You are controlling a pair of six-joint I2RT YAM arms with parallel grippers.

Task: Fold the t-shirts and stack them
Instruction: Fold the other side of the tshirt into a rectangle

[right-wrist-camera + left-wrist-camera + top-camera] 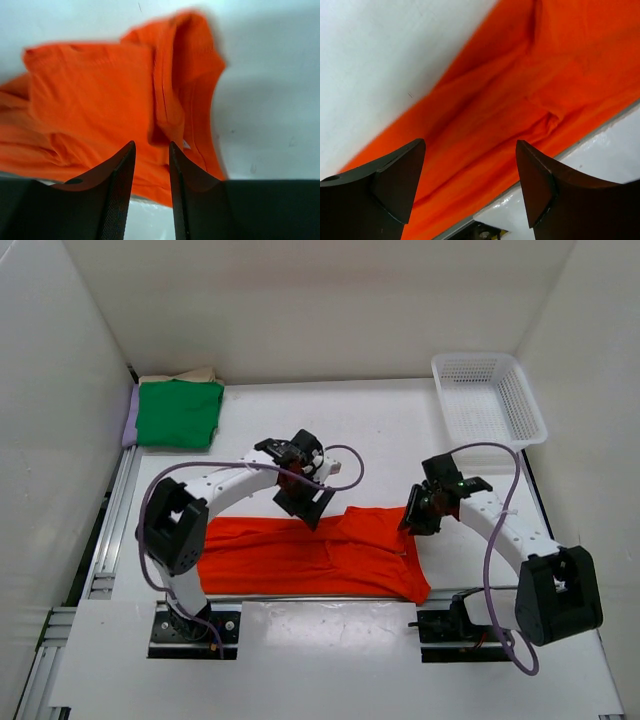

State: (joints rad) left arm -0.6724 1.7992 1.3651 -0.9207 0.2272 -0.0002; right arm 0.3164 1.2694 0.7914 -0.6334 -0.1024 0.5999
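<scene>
1. Tabletop (380, 430) is white and flat, boxed in by plain white walls (300, 300). Metal rails (105, 530) run along its left edge.
2. At the far right corner we see a white mesh basket (485, 400), well apart from any cloth. Purple cables (345, 465) loop off both arms.
3. The left arm (215, 485) arches over the left part of the orange-red t-shirt (300, 555) and hides a little of its far edge.
4. That shirt lies as a long, wrinkled band along the near edge, between the two arms. Its right end is bunched and doubled over.
5. In the far left corner, a folded green t-shirt (178, 413) tops a stack. A beige t-shirt (185, 374) peeks out behind it and a lilac t-shirt (129, 420) shows at its left side.
6. The left gripper (470, 142) hovers over the orange-red cloth with its fingers spread wide and nothing between them.
7. The right gripper (151, 145) sits at the shirt's right end with only a narrow gap between its fingers. No cloth is pinched there.
</scene>
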